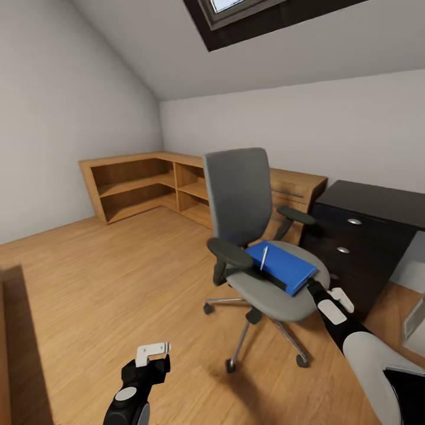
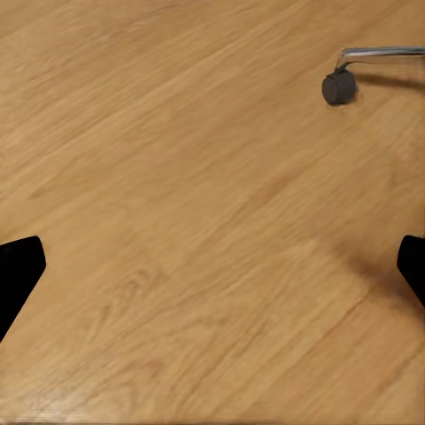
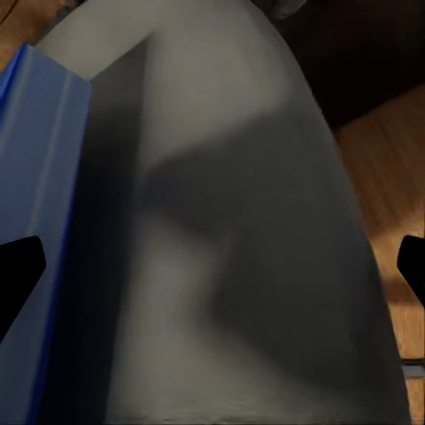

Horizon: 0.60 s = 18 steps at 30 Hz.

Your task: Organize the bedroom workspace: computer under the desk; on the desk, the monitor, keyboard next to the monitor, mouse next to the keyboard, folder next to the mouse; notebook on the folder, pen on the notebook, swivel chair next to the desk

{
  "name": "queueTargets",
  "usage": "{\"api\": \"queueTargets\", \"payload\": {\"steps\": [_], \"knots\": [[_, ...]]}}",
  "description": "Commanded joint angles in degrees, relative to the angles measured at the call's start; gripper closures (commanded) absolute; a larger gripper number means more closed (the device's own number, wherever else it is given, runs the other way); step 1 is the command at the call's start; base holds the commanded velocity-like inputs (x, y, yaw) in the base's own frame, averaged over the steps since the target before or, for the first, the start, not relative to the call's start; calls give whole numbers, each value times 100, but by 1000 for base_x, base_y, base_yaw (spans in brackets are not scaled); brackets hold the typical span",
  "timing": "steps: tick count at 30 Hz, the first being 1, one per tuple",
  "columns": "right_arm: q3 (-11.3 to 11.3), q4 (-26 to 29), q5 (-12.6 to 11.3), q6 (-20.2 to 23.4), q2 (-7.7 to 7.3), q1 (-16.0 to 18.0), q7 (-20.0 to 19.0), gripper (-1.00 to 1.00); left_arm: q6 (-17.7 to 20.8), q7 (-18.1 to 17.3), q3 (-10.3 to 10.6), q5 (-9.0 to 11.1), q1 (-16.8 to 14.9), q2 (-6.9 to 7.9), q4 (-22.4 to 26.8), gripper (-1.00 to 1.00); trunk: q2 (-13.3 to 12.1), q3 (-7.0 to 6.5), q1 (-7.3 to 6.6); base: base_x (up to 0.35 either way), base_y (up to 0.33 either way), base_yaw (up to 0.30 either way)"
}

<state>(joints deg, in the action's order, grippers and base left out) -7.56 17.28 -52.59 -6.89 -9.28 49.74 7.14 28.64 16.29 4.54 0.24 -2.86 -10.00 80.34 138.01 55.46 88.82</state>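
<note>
The folder (image 1: 281, 267) lies on the seat of the swivel chair (image 1: 248, 236), just ahead of your right tool (image 1: 311, 287), with the pen (image 1: 264, 257) lying on top of it; its blue edge (image 3: 40, 221) shows close beside one finger of that tool in the right wrist view, over the grey seat (image 3: 239, 230). That tool's fingers stand wide apart and hold nothing, so the folder has not been lifted yet. Your left tool (image 1: 154, 349) hangs low over the wooden floor (image 2: 177, 221), fingers spread and empty, with a chair caster (image 2: 337, 87) ahead of it. The black counter (image 1: 378, 203) with its drawers stands beyond the right tool, past the chair, its visible top bare. From this, I judge the folder, notebook and pen stacking all remain to be done, and the chair is near the counter but may need closing in; I cannot tell about the monitor, keyboard or mouse
</note>
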Motion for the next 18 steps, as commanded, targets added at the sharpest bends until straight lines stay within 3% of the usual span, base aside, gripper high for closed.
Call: {"api": "queueTargets", "payload": {"steps": [1,18], "knots": [[35,6,-120,-14,6,1,-2,-100,29,31,10,3,-4,0,4,-100,2,6,-1,0,0,60],[41,29,-111,-23,6,1,-9,-100,28,29,11,3,-4,0,0,-100,2,6,-1,-23,0,7]]}}
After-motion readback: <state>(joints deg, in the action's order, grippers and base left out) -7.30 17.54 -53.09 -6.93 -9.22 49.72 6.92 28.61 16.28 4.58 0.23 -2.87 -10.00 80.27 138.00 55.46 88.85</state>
